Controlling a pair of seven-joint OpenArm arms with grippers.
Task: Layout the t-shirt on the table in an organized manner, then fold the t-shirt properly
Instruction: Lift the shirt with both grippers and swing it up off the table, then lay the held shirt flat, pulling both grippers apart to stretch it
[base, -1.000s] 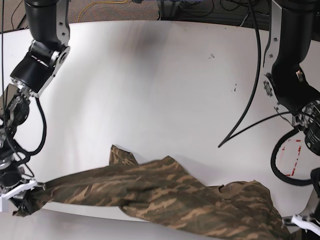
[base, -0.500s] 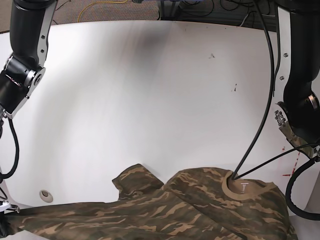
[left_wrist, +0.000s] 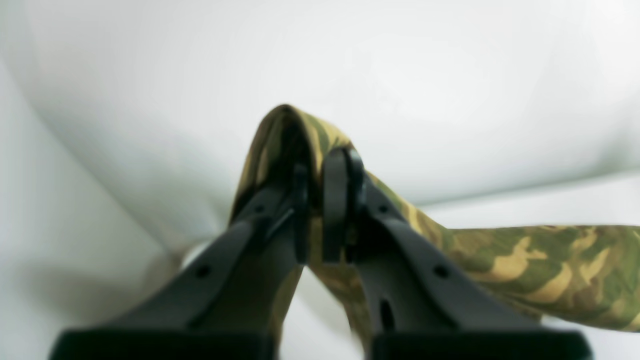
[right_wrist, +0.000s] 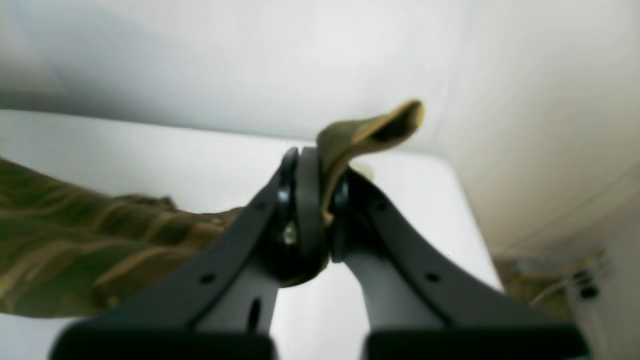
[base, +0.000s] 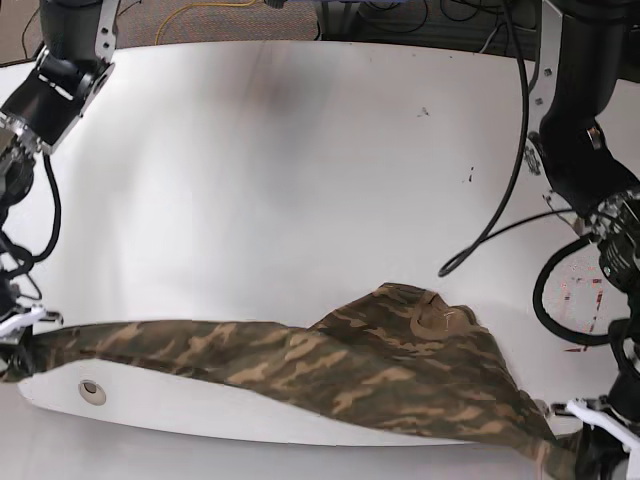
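White table (base: 300, 150), t-shirt (base: 330, 365) stretched between seemingly clamped end effectors.

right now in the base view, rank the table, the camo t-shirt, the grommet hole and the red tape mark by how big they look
1. the table, fills most of the view
2. the t-shirt, stretched across the near edge
3. the red-and-white tape mark, partly hidden by cables, so its rank over the hole is unsure
4. the grommet hole
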